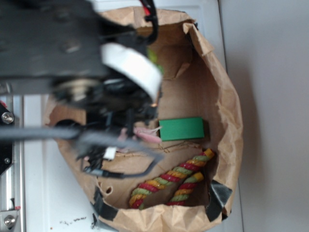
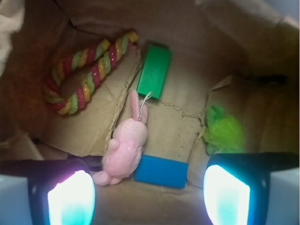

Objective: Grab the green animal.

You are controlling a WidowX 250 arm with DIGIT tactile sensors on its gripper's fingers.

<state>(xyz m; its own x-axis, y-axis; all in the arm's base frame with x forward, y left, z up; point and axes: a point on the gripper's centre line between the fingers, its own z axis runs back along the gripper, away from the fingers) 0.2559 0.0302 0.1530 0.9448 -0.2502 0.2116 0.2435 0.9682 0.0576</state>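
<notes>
Wrist: green animal (image 2: 224, 131) above tool (image 2: 149, 194).

Down in the brown paper bag (image 2: 56, 136), the two lit fingertips (image 2: 71, 199) of the gripper (image 2: 149, 196) stand wide apart at the near edge. A pink bunny (image 2: 125, 146) lies between them, touching a blue block (image 2: 161, 171). The green animal (image 2: 225, 130) sits just beyond the right fingertip, blurred. Farther back lie a green block (image 2: 154, 71) and, to the left, a looped rope toy (image 2: 84, 75).
</notes>
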